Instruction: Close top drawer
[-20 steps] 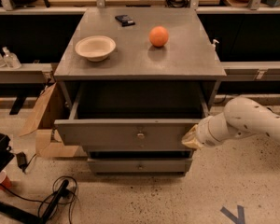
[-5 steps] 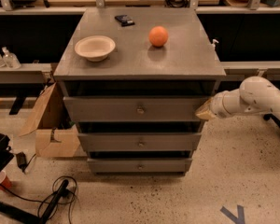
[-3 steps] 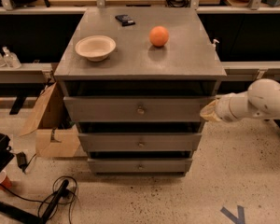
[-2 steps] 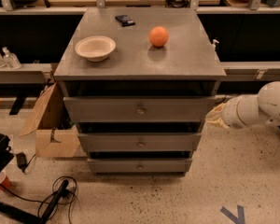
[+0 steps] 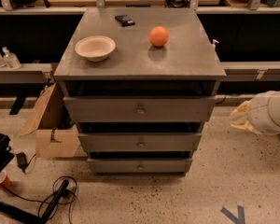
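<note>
The top drawer (image 5: 140, 109) is the widest grey front of three, with a small metal knob at its middle. It sits pushed in under the cabinet's top, its front roughly flush with the frame. My gripper (image 5: 238, 118) is at the right edge of the view, to the right of the cabinet and apart from the drawer, at about the top drawer's height. The white arm behind it runs off the right edge.
On the cabinet top (image 5: 186, 59) are a beige bowl (image 5: 95, 47), an orange ball (image 5: 158, 36) and a small black object (image 5: 124, 19). Two narrower drawers (image 5: 140, 143) sit below. A cardboard box (image 5: 49, 125) and cables (image 5: 56, 199) lie on the floor at the left.
The top drawer went from pulled open to pushed in. Since then my gripper has drawn back to the right, away from the drawer's right corner.
</note>
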Tool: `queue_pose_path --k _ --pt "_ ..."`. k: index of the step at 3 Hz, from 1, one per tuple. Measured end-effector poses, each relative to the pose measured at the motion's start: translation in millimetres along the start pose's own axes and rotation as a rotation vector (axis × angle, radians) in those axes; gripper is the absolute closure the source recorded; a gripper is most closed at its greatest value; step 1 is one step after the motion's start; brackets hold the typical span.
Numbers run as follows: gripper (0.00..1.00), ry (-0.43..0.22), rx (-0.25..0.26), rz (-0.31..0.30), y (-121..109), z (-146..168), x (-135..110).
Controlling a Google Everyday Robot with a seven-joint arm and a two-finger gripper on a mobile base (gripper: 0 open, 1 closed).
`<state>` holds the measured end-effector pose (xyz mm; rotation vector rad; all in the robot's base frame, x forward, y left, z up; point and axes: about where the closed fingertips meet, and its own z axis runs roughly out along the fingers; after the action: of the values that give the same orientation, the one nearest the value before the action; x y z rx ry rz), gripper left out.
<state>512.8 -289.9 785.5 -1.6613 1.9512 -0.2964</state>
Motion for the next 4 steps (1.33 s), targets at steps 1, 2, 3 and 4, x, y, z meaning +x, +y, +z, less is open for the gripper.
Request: queue_pose_path --k 1,2,3,4 --pt "1.00 0.066 0.059 -0.039 -12.9 -78.2 -0.2" --pt "0.85 0.075 0.070 -0.048 -14.8 -93.1 -3.4" --pt "0.63 0.075 0.071 -0.050 -14.9 -94.1 -4.3" --pt "0.39 0.076 0.072 -0.051 -14.9 -95.0 -5.2"
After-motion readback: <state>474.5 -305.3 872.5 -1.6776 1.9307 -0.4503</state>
